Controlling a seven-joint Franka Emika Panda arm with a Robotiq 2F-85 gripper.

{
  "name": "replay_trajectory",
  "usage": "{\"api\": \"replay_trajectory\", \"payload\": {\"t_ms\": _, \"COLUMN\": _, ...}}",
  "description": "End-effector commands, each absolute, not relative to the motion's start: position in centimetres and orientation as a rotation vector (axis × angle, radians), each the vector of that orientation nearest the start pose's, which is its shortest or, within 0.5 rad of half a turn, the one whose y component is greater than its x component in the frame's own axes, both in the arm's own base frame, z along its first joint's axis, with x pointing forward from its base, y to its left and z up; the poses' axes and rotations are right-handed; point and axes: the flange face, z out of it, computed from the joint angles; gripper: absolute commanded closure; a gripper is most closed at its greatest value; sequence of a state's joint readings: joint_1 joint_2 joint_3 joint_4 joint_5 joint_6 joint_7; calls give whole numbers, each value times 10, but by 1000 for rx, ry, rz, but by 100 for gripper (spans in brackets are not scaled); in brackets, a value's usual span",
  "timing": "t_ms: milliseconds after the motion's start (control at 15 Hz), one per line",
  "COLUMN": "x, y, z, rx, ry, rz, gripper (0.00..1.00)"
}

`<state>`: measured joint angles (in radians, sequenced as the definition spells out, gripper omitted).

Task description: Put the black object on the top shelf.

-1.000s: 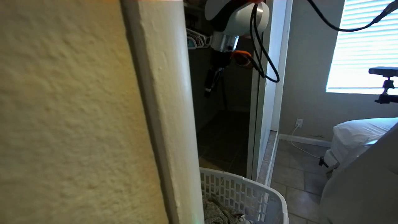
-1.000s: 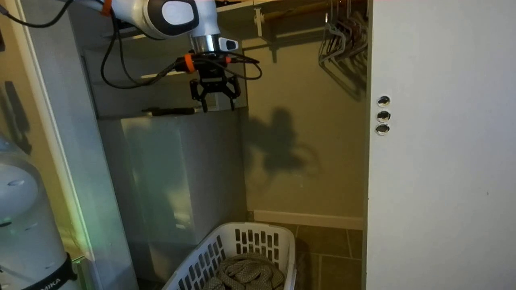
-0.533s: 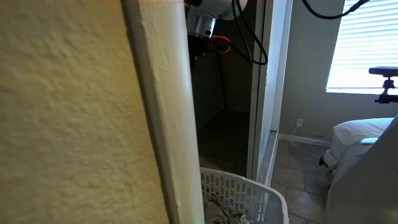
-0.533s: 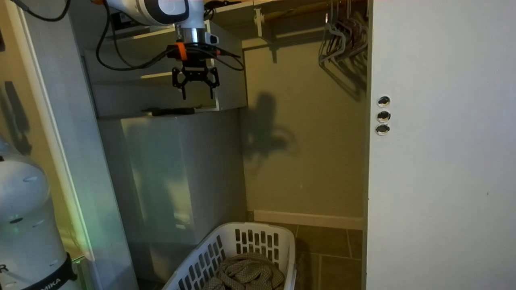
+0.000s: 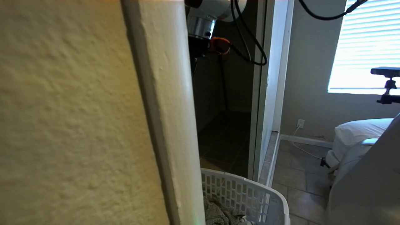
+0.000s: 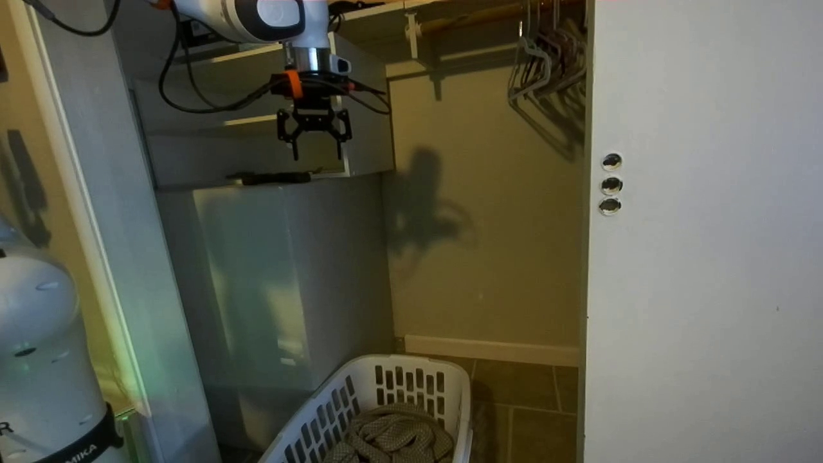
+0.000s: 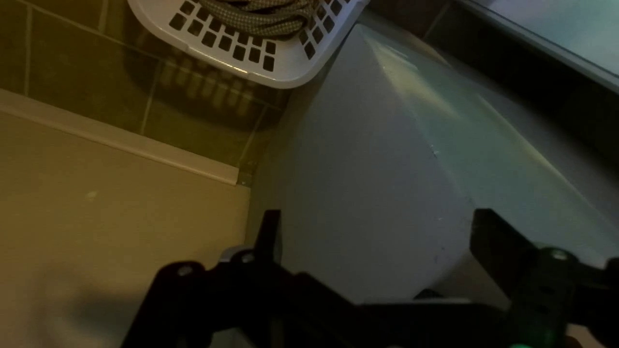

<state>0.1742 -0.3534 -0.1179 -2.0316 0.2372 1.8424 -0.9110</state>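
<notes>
The black two-fingered gripper (image 6: 317,154), its fingers spread wide, is seen at upper left of centre in an exterior view, carried higher and further left than a second ago. Below it and to the left, the long, flat black object (image 6: 276,178) is seen resting on the boxy grey-white cabinet (image 6: 341,257), under pale shelf boards (image 6: 251,120). In an exterior view the fingers are mostly hidden by a cream post (image 5: 172,93), and only there is a bright slatted window (image 5: 365,56) shown, at upper right.
</notes>
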Motion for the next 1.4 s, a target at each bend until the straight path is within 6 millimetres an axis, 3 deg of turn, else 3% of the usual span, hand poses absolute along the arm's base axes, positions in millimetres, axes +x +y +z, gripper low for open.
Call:
{"api": "replay_trajectory", "payload": {"t_ms": 0, "x": 468, "y": 58, "z": 623, "rx": -2495, "ry": -1370, "rz": -555, "gripper": 0}}
{"api": "replay_trajectory", "payload": {"t_ms": 400, "x": 470, "y": 128, "z": 638, "rx": -2161, "ry": -1507, "rz": -766, "gripper": 0}}
{"api": "replay_trajectory", "payload": {"t_ms": 733, "x": 469, "y": 180, "z": 611, "rx": -1991, "ry": -1581, "rz": -699, "gripper": 0}}
{"api": "replay_trajectory", "payload": {"t_ms": 800, "x": 460, "y": 168, "z": 623, "rx": -2053, "ry": -1548, "rz": -717, "gripper": 0}}
{"api": "replay_trajectory", "payload": {"t_ms": 1000, "x": 465, "y": 180, "z": 607, "rx": -2030, "ry": -1574, "rz": -679, "gripper": 0}}
{"api": "replay_trajectory", "payload": {"t_ms": 1333, "x": 467, "y": 180, "z": 607, "rx": -2026, "ry": -1578, "rz": -683, "gripper": 0}}
